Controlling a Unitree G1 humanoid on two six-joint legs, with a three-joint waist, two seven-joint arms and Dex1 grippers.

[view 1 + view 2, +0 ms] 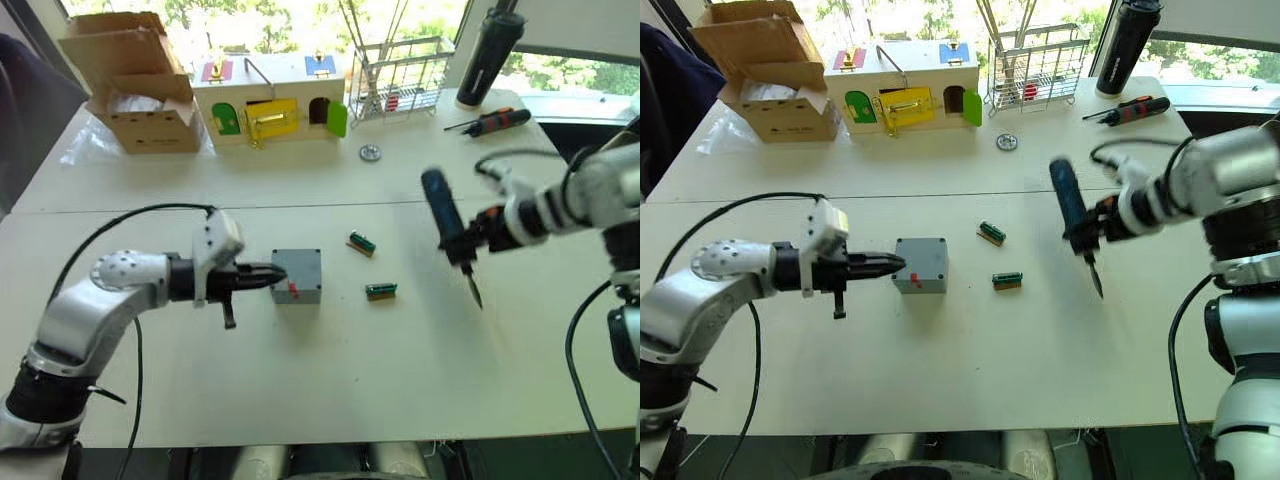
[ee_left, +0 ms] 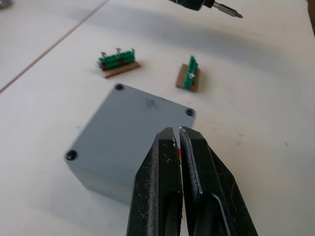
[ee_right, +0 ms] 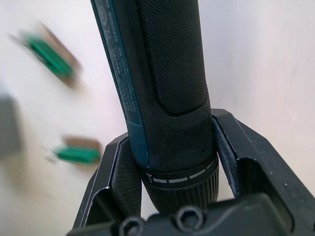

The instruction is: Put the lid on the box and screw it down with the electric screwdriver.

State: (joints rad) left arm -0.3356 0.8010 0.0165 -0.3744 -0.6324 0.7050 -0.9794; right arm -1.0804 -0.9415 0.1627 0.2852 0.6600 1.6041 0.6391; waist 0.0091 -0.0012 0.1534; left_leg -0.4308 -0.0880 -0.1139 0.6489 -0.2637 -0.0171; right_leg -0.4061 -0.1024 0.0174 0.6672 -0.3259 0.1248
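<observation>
The box point(image 1: 297, 275) sits on the white table point(image 1: 330, 380) with the lid point(image 2: 133, 132) already on top, screw heads dark at the three corners that show. The left gripper point(image 1: 277, 276), fingers pressed together with nothing between them, has its tips at the left part of the box — touching it or not, which the views leave unclear. The right gripper point(image 1: 1087, 238) is clamped on the electric screwdriver point(image 1: 1074, 218), held in the air well to the box's right, bit pointing down at bare table. Two small green connector pieces point(image 1: 380, 290) lie between tool and box. The likely trouble: the bit must reach a small corner screw, and a tilted approach could slip off — or shove the unheld box sideways, since the left fingers are not bracing it.
</observation>
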